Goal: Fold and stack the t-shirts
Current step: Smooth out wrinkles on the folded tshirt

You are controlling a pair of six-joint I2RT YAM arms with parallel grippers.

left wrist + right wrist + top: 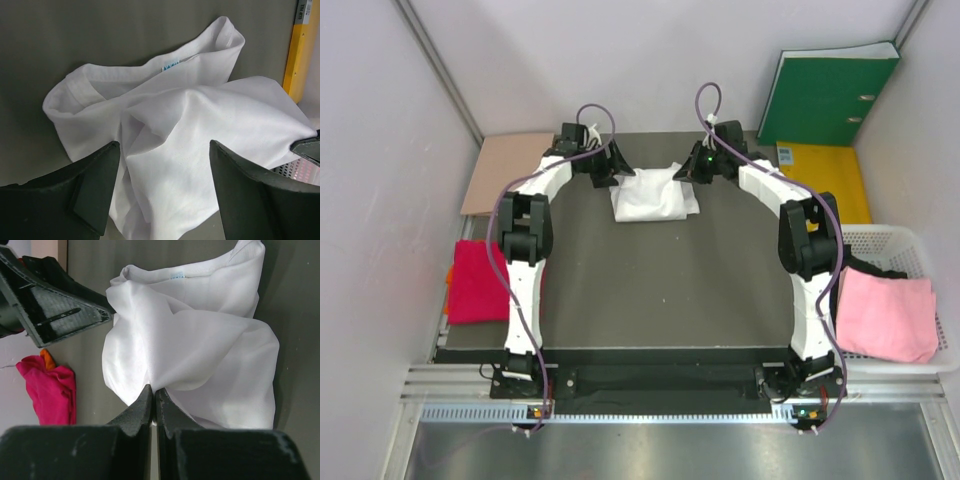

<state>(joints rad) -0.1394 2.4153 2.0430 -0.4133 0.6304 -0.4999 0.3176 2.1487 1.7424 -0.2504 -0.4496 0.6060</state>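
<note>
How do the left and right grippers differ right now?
Left gripper is open, right gripper shut. Left's jaws straddle the white shirt without gripping; right pinches a fold of it. Left is on the shirt's left side, right on its right. Both are at the same shirt.

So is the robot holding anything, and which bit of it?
Yes. The right gripper pinches a fold of the white shirt near its edge. The left gripper is open over the shirt, gripping nothing.

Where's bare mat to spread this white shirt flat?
The mat is bare mid-table, between left arm and right arm, white shirt and near edge. Crowded at the far edge: left gripper and right gripper at the shirt.
</note>
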